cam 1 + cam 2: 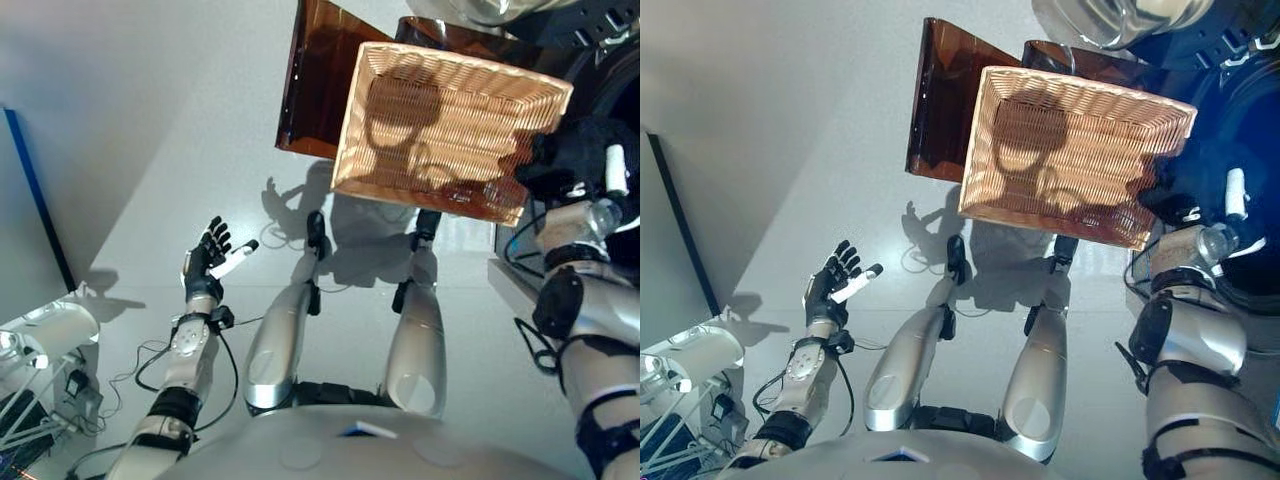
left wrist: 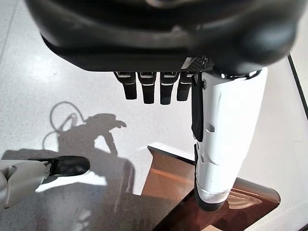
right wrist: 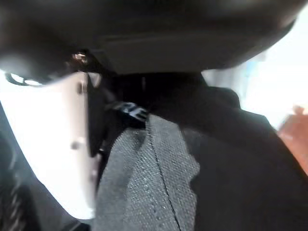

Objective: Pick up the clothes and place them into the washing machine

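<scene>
The shallow wicker basket (image 1: 450, 110) rests on the low dark brown box (image 1: 315, 80) and looks empty, with shadows across its weave. My right hand (image 1: 610, 175) is at the basket's right corner, in front of the dark washing machine opening (image 1: 1240, 110), and is shut on dark clothing (image 1: 570, 150). In the right wrist view grey and black cloth (image 3: 144, 183) lies bunched against the hand beside the white thumb (image 3: 48, 144). My left hand (image 1: 212, 255) is open with straight fingers (image 2: 149, 86), held over the floor at the left, far from the basket.
The washing machine (image 1: 610, 60) stands at the right edge, with a shiny metal part (image 1: 1120, 15) at the top. A white device (image 1: 50, 335) lies at the lower left. A blue-edged panel (image 1: 35, 190) runs along the left. Light grey floor (image 1: 200, 120) lies between.
</scene>
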Robot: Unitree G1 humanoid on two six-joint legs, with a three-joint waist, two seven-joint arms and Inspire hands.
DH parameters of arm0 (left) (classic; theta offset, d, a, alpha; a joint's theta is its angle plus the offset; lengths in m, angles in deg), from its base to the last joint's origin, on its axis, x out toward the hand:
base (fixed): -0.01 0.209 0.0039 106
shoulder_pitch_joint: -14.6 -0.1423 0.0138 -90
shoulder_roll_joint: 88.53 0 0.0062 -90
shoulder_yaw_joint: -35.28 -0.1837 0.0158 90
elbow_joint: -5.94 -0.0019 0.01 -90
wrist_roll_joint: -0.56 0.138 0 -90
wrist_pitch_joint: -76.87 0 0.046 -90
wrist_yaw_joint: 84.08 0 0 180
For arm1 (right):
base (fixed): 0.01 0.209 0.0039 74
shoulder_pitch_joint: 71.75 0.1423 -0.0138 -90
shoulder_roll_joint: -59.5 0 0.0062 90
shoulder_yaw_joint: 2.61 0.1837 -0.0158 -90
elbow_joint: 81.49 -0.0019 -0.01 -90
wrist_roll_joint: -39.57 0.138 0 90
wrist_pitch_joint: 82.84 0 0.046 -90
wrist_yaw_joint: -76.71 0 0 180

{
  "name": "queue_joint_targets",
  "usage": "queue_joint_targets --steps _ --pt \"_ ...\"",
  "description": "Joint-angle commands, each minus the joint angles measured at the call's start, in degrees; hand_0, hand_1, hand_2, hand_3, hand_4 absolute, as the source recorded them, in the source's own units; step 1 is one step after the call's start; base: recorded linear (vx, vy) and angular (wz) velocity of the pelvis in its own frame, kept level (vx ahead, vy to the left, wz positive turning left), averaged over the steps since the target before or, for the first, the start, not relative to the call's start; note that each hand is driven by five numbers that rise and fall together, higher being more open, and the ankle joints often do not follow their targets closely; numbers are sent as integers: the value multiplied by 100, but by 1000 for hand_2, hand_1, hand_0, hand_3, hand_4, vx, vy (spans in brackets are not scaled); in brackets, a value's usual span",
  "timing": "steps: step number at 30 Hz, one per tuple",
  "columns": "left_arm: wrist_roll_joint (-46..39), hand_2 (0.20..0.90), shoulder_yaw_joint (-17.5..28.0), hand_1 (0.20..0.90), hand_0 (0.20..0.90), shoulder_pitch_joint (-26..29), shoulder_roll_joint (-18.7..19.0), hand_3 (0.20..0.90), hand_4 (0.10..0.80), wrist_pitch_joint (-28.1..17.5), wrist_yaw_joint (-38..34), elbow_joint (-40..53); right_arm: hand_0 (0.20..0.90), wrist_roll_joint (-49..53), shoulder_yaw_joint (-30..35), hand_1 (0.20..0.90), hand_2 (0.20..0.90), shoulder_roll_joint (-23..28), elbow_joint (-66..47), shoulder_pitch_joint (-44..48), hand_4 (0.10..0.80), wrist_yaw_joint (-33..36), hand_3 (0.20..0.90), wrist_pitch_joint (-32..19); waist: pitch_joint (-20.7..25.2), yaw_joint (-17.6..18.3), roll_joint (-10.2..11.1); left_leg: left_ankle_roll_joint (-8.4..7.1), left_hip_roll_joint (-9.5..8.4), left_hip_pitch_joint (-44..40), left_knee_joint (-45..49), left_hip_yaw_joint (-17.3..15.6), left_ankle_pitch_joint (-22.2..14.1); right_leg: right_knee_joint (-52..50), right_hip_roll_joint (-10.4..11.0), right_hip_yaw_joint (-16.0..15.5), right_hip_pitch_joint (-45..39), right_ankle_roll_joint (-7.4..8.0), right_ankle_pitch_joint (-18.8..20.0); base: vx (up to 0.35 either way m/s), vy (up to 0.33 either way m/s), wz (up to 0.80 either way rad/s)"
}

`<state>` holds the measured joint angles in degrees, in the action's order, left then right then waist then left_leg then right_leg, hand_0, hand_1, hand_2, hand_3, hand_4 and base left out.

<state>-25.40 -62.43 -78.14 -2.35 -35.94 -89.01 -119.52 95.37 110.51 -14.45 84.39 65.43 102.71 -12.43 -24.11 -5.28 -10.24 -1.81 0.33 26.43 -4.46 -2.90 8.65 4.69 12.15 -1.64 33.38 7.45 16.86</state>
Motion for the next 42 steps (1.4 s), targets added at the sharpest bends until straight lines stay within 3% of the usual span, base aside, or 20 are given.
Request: queue_joint_targets --steps 1,6,9,19,28,33,42 --pt "-392 900 -203 900 900 -399 247 900 800 -338 -75 83 200 995 -115 200 200 53 -422 -86 300 -190 200 -1059 660 -70 -312 -484 89 306 -54 357 -69 -285 -15 -74 13 41 -640 0 0 0" --pt "-587 900 -409 900 900 -434 137 900 800 -367 13 22 200 2059 408 200 200 -421 -1049 -81 300 -699 200 -1674 709 -91 -476 -490 79 310 -54 333 -87 -269 -9 -61 22 38 -675 0 0 0" --pt "-650 900 -475 900 900 -451 123 900 800 -388 66 3 200 2287 517 200 200 -426 -1096 -87 300 -827 200 -1780 736 -92 -513 -499 83 309 -54 315 -79 -286 -24 -46 32 30 -696 0 0 0" --pt "-616 900 -567 900 900 -449 244 900 800 -452 61 -153 200 2060 757 200 200 538 -1374 231 300 -489 200 -2119 995 -95 -719 -550 93 265 -54 258 -105 -393 -38 38 78 11 -791 33 3 -3" --pt "-624 900 -545 900 900 -494 287 900 800 -478 27 -353 200 1365 677 200 200 1362 -1929 550 300 169 200 -2460 1107 -50 -750 -566 145 215 -54 224 -148 -459 -94 69 116 8 -849 29 -14 -5" --pt "-646 900 -607 900 900 -505 300 900 800 -499 -3 -325 200 1123 618 200 200 1552 -2251 737 300 474 200 -2783 1109 11 -674 -582 189 251 -54 219 -140 -430 -159 66 151 -8 -838 5 -20 -2" --pt "-583 900 -485 900 900 -513 345 900 800 -553 -60 -261 200 960 564 200 200 1542 -2049 694 300 622 200 -2728 1150 18 -603 -574 228 281 -54 192 -158 -446 -181 76 234 -13 -831 0 0 0"
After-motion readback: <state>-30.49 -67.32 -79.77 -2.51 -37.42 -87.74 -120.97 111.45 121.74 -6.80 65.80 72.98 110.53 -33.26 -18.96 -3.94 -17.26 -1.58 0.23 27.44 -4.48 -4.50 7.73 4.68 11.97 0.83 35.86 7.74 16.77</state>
